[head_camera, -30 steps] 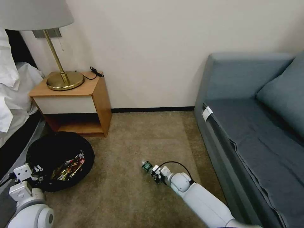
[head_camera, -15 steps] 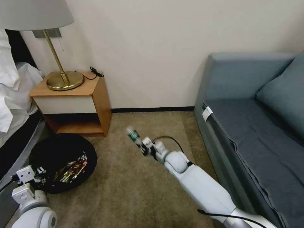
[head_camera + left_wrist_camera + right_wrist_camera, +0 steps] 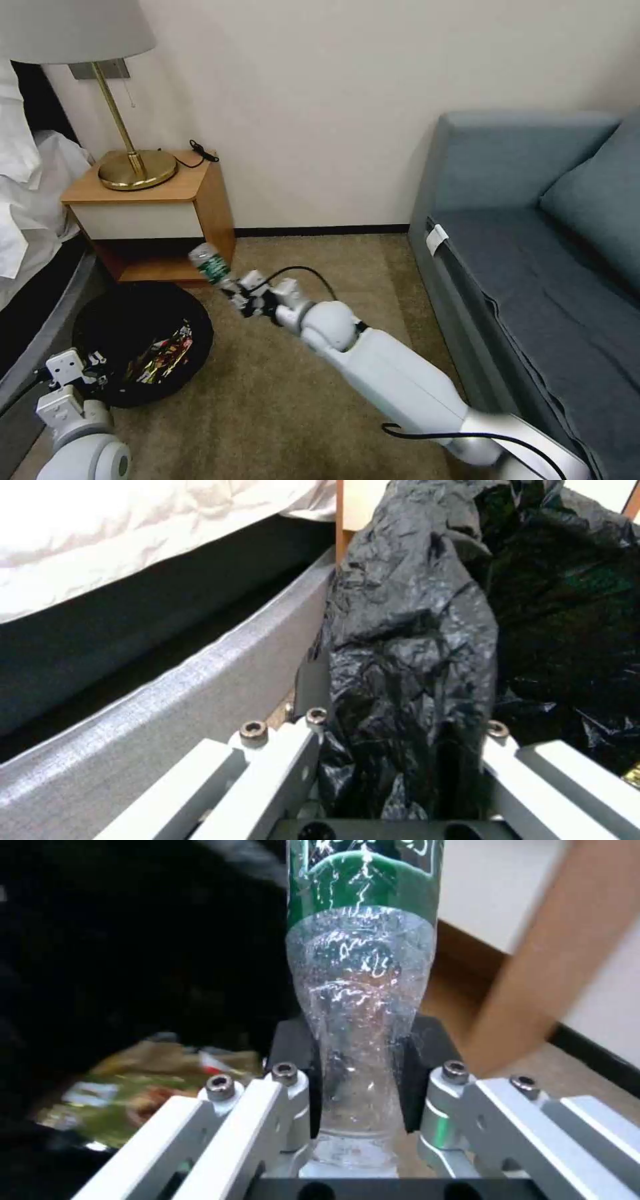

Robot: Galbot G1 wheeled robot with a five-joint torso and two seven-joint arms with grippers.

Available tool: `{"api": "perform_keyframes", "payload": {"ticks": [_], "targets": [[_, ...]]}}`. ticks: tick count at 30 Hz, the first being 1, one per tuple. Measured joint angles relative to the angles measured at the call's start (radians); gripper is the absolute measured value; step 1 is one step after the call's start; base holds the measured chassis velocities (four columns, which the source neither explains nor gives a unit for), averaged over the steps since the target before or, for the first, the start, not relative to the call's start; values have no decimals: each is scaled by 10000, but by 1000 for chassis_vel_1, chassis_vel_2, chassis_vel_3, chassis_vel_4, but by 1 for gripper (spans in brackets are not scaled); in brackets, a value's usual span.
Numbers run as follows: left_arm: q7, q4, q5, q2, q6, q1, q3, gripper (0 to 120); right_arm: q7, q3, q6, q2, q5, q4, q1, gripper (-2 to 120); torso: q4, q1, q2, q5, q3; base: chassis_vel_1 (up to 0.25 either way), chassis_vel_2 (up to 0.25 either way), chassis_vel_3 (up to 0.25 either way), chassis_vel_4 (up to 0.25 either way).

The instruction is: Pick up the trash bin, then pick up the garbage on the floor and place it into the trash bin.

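While the left gripper [image 3: 75, 373] stays raised at the near edge of the trash bin [image 3: 143, 343], clamped on a fold of its black bag [image 3: 413, 670], the right gripper [image 3: 235, 298] has the bottle [image 3: 211, 265] up in the air, out over the carpet just beside the bin's far rim and in front of the nightstand [image 3: 157, 217].

Look at that grip in the right wrist view: the right gripper [image 3: 363, 1100] is pinched on the narrow neck end of the bottle [image 3: 363, 1005], pads pressed to either side, the green label pointing away. It's a thin, clear plastic bottle, crinkled and apparently empty, so I'd call it very light, a bit springy, and smooth enough to slide if the pinch loosens. Held at one end like this, the body sticks out long, and it could swing or pivot between the pads. A hold nearer the label would be steadier, but the neck is stiffer and won't crush so easily.

Down in the bin, shiny wrappers [image 3: 160, 353] already lie on the black liner. The bag itself is soft, crinkly and slack; gripping the bag gives little control of the bin underneath.

The bed [image 3: 27, 220] sits close on the left, the sofa [image 3: 533, 267] well apart on the right.
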Motion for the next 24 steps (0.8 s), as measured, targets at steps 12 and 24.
{"api": "perform_keyframes", "payload": {"ticks": [12,24], "targets": [[65,-291,-85,-131,9,-88,89,4,315,-1099,143,751,368,-610,320,19,-1,0,0,1,0,0,0,0,0],[76,-478,-41,-437,111,-65,203,4,854,-1277,116,786,189,-635,68,47,-2,0,0,2,0,0,0,0,0]]}}
